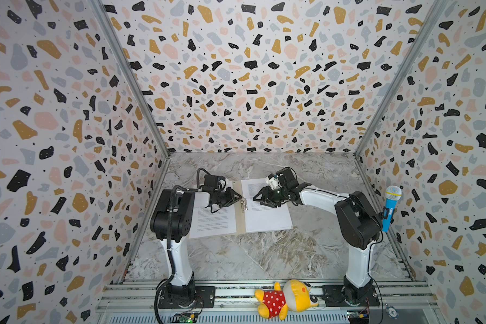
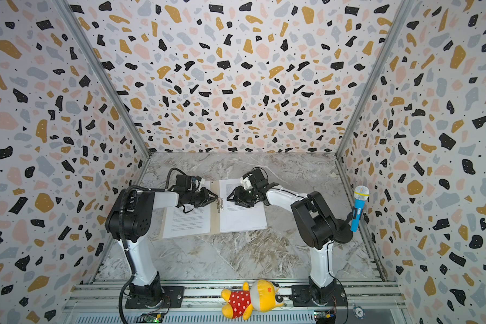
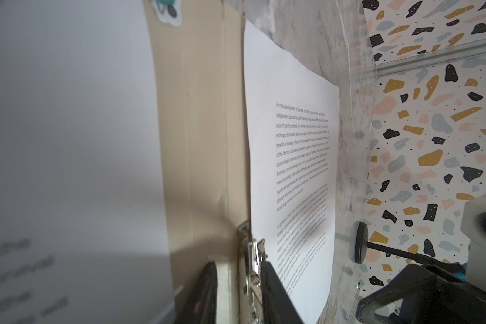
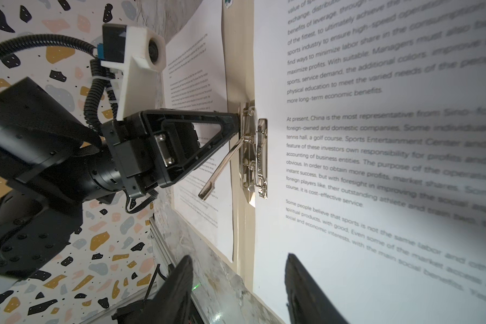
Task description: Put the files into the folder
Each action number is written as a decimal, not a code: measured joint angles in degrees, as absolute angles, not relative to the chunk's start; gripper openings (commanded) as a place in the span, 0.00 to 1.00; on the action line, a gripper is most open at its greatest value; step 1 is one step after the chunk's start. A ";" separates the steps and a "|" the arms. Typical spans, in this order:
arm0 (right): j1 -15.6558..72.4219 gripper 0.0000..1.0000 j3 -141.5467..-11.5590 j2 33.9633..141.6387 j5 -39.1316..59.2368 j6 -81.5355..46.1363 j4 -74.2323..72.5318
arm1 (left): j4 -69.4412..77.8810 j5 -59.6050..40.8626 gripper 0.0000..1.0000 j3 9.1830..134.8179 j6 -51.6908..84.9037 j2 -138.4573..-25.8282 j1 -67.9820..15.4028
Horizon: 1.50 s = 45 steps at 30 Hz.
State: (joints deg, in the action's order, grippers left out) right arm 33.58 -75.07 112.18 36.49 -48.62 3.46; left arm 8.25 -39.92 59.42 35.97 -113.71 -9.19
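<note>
Your left gripper (image 1: 239, 197) sits at the metal clip (image 1: 244, 204) on the spine of the folder (image 1: 240, 221), its jaws narrowly straddling the clip; you cannot tell if they pinch it. Your right gripper (image 1: 256, 199) hangs open just over the right-hand file (image 1: 267, 217). The folder lies open on the table (image 1: 264, 252)

Overhead stereo pair, wrist views near folder (image 3: 202, 140)

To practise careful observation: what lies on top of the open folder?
On the folder: a printed sheet on one half, another sheet on the other, and a silver clip at the spine, lever raised. Whether more sheets lie beneath is hidden.
</note>
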 measured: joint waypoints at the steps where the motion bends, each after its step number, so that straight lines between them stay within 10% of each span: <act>1: 33.63 0.54 -75.07 112.18 36.49 -48.64 3.44 | 8.27 -39.94 0.28 59.57 36.23 -113.82 -9.28; 45: 36.14 0.41 -78.08 119.98 42.44 -71.26 -8.62 | 22.57 -34.61 0.06 55.02 49.10 -115.02 -12.56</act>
